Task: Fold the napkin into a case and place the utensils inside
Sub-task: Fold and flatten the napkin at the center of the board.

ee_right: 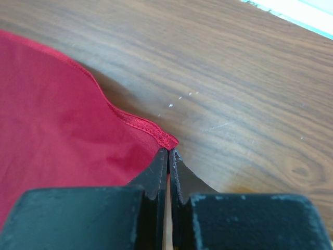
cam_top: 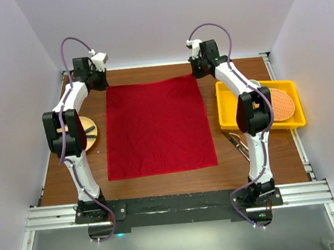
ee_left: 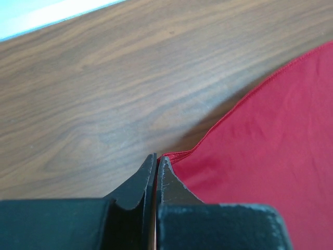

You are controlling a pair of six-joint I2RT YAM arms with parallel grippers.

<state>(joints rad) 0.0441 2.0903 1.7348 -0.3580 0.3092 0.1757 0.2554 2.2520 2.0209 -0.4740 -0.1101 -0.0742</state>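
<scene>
We hold the napkin (cam_top: pixel 155 129) by its two far corners
Our left gripper (ee_left: pixel 157 158) and right gripper (ee_right: pixel 169 151) are each pressed together on a corner hem; its far edge is lifted off the table (cam_top: pixel 161 186), between our arms

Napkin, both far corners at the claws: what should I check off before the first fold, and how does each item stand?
1. Left claw shut on the napkin at its far-left corner: ok.
2. Right claw shut on its far-right corner: ok.
3. Napkin spread flat on the table: no, its far edge is raised.
4. Nothing lying on the napkin: ok.
5. Utensils right of the napkin, partly hidden; all present: cannot tell.
6. Yellow tray apart from the napkin: ok.
</scene>
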